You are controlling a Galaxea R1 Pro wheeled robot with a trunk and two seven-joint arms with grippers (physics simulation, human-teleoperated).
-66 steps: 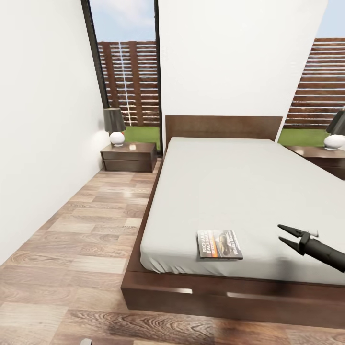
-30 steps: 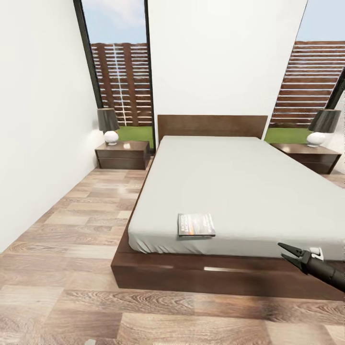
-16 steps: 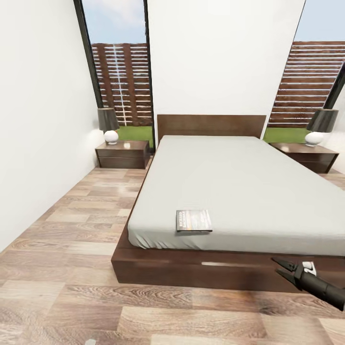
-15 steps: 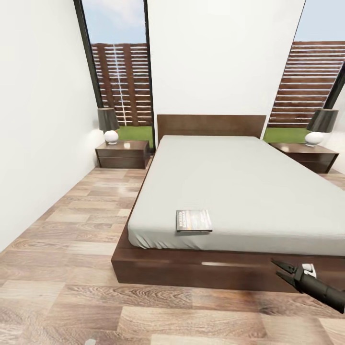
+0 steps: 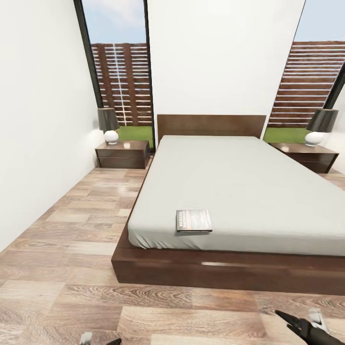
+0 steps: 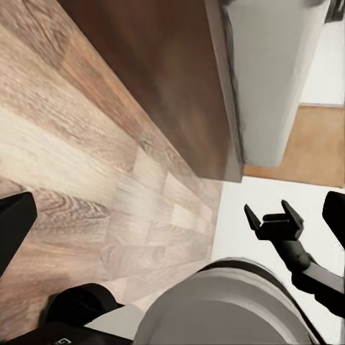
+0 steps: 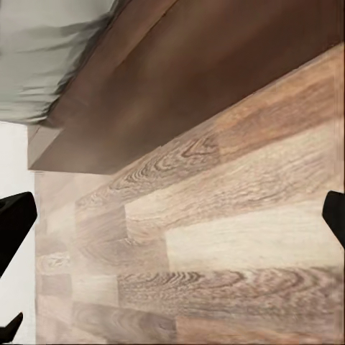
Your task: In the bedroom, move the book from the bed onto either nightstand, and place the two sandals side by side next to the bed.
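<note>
The bed (image 5: 230,191) fills the centre and right of the head view, grey mattress on a dark frame, on the plank floor (image 5: 72,268). One nightstand (image 5: 122,154) stands at middle left, another (image 5: 306,155) at the right edge, each carrying a lamp (image 5: 109,125). The book (image 5: 193,220) lies flat near the mattress's lower-left corner. The right pincer (image 5: 299,326), at lower right, is spread; the left pincer (image 5: 103,341) barely peeks in at the bottom edge, seemingly spread in its wrist view.

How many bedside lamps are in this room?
2. One lamp stands on the nightstand left of the bed; the other lamp stands on the right nightstand. More could lie outside the picture.
</note>
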